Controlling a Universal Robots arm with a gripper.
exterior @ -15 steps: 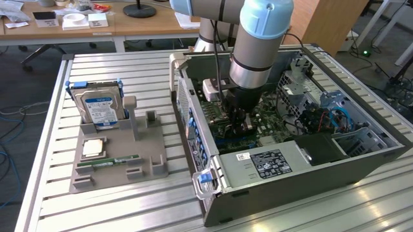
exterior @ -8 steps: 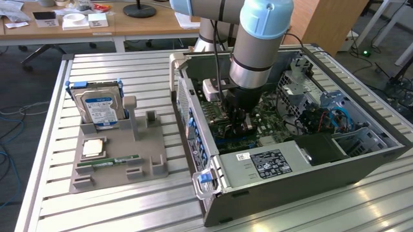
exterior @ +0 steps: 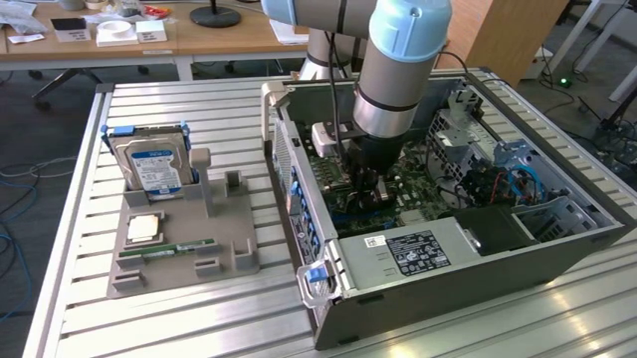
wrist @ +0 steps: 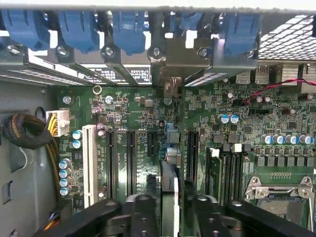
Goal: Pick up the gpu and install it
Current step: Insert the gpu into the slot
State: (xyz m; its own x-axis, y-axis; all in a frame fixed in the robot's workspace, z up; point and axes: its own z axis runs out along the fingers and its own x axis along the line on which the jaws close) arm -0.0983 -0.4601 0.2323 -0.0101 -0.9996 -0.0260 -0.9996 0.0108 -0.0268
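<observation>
The gpu (wrist: 169, 190) shows edge-on as a thin dark strip with a pale edge, upright between my gripper's two black fingers (wrist: 140, 210). My gripper (wrist: 170, 207) is shut on it. The card stands in its slot on the green motherboard (wrist: 138, 106), in line with the gap between the other black expansion slots (wrist: 131, 160). Its far end reaches toward a metal bracket plate (wrist: 182, 59) at the case's rear wall. In the exterior view my gripper (exterior: 366, 195) is lowered deep inside the open computer case (exterior: 478, 280), over the motherboard.
Blue slot clips (wrist: 128, 27) line the rear wall. A white slot (wrist: 89, 163), the CPU socket (wrist: 279, 197) and a cable bundle (wrist: 22, 131) flank the card. Outside the case, a grey holder (exterior: 234, 257) carries a hard drive (exterior: 154, 160), a chip (exterior: 145, 227) and a memory stick (exterior: 169, 248).
</observation>
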